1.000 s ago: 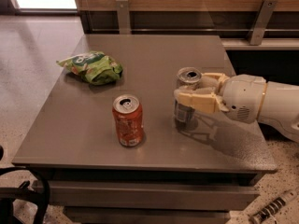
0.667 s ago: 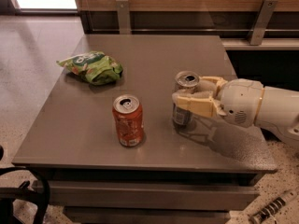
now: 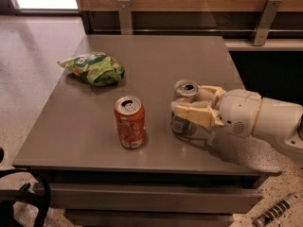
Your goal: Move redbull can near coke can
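The redbull can (image 3: 182, 109), slim and silver-grey with an open silver top, stands upright right of the table's middle. My gripper (image 3: 189, 104) reaches in from the right and its cream fingers (image 3: 191, 114) are closed around the can's body, one in front and one behind. The coke can (image 3: 129, 122), wider and orange-red with a silver top and pull tab, stands upright on the table a short gap to the left of the redbull can. My white arm (image 3: 258, 117) extends off to the right.
A green chip bag (image 3: 93, 68) lies at the table's back left. The grey table (image 3: 71, 131) has its front edge just below the cans. A wooden wall with metal brackets (image 3: 125, 14) runs behind. A dark chair part (image 3: 23, 197) sits at lower left.
My gripper has carried the redbull can a little to the left, narrowing the gap to the coke can. The coke can and chip bag have not moved.
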You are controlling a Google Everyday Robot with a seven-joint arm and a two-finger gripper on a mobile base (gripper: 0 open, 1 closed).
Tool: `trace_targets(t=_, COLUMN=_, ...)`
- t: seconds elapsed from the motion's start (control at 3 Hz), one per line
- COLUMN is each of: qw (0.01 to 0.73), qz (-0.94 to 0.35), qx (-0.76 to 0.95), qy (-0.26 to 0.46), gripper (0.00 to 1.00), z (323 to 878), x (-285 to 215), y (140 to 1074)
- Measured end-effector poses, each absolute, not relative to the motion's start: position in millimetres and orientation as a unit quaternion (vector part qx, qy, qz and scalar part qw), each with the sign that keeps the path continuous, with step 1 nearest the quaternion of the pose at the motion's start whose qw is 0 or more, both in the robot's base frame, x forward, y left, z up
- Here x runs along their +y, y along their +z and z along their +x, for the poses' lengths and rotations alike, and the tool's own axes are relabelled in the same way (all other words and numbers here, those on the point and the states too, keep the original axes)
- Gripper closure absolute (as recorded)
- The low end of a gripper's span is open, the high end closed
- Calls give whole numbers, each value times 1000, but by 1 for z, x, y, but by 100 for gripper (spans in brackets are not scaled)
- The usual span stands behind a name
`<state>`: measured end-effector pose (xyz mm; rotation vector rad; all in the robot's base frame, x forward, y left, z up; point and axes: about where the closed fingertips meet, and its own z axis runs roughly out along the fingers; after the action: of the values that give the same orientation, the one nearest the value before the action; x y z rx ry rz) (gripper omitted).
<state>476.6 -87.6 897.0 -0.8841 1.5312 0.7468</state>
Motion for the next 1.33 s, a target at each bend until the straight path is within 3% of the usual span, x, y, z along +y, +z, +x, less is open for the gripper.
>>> trace_targets(t=1.33, qw=571, qz=-385, qx=650, qy=321, gripper=6, z=475, x=-78, y=900)
